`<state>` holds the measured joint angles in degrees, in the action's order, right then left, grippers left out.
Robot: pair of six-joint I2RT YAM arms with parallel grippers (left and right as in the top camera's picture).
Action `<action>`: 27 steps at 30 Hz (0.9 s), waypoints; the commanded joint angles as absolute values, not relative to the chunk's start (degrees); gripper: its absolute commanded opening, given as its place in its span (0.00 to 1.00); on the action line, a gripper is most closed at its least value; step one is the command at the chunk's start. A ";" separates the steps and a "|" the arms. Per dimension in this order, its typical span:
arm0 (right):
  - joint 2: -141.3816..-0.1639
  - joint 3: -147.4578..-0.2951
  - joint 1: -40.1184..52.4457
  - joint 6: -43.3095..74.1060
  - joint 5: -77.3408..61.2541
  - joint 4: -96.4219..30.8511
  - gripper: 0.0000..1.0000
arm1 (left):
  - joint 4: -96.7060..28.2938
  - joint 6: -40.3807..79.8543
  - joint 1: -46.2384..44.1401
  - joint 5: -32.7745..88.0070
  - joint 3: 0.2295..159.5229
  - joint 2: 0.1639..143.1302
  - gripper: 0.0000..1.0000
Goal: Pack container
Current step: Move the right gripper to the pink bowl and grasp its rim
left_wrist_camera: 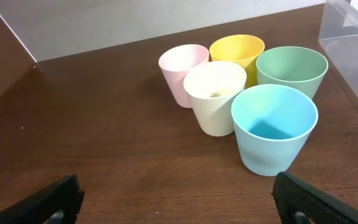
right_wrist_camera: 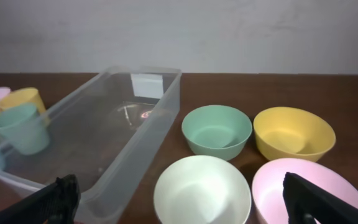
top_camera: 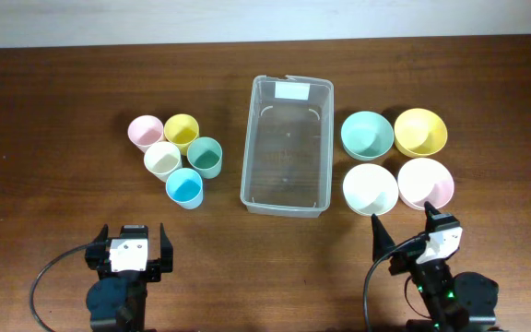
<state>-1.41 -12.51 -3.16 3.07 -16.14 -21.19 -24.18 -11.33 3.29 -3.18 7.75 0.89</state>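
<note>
Arms sit low at the near edge of the worktop [top_camera: 63, 111], short of the container [top_camera: 284, 209]; left claw [top_camera: 133, 232] and right claw [top_camera: 402, 226] both released, fingers spread.

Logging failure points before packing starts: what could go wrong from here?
The blue cup stands close beside the white cup and green cup, so the left pincer closing on it may topple them. The white bowl is wide; a rim grasp could slip. The container looks light and may slide if bumped.
</note>
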 commanded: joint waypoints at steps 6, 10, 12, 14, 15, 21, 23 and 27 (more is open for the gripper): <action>-19.38 -38.68 -2.66 6.70 -6.79 -33.87 0.99 | -24.01 -10.81 2.98 -2.33 7.09 0.30 1.00; -35.68 -55.42 -2.70 6.26 2.00 -46.17 0.99 | -23.99 -10.81 2.98 -2.33 7.09 0.30 1.00; -42.70 -61.60 -2.70 5.48 3.09 -49.30 0.99 | -23.99 -10.81 2.98 -2.33 7.09 0.30 1.00; -49.80 -67.46 -2.70 4.91 1.15 -52.16 0.99 | -23.99 -10.81 2.98 -2.33 7.09 0.30 1.00; -53.32 -70.17 -2.70 4.73 0.89 -54.33 0.99 | -24.01 -10.81 2.98 -2.33 7.09 0.30 1.00; -67.37 -74.06 -8.45 12.29 -1.02 -56.42 0.99 | -23.99 -10.81 2.98 -2.33 7.09 0.30 1.00; -72.05 -74.06 -13.41 12.99 -5.78 -56.40 0.99 | -23.99 -10.81 2.98 -2.33 7.09 0.30 1.00; -80.97 -74.06 -22.85 12.97 -16.14 -56.47 0.99 | -23.99 -10.81 2.98 -2.33 7.09 0.30 1.00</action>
<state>-76.66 -73.23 -17.74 10.98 -7.64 -56.18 -24.16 -11.33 3.29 -3.16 7.46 0.84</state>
